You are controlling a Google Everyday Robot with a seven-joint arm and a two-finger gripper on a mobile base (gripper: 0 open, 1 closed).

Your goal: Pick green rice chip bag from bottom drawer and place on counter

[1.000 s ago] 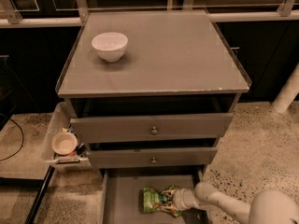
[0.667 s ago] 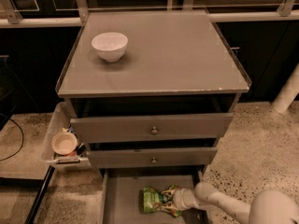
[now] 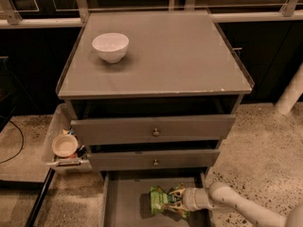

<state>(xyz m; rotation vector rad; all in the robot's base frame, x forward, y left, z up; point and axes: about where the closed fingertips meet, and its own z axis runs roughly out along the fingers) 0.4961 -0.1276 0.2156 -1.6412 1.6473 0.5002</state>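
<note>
While the small, crinkly, bright-green rice chip bag (image 3: 160, 200) hangs above the flat grey floor of the open bottom drawer (image 3: 125, 205) nearest you, your gripper (image 3: 177, 201), reaching in from the right, pinches its right end, below the square grey counter (image 3: 180, 56) with its white bowl (image 3: 110, 47) at far left.

The gripper (image 3: 176, 201) is inside the bottom drawer (image 3: 123, 207).
The green rice chip bag (image 3: 160, 201) hangs at its left, touching; the counter (image 3: 180, 56) and bowl (image 3: 110, 47) are above, farther back.
</note>
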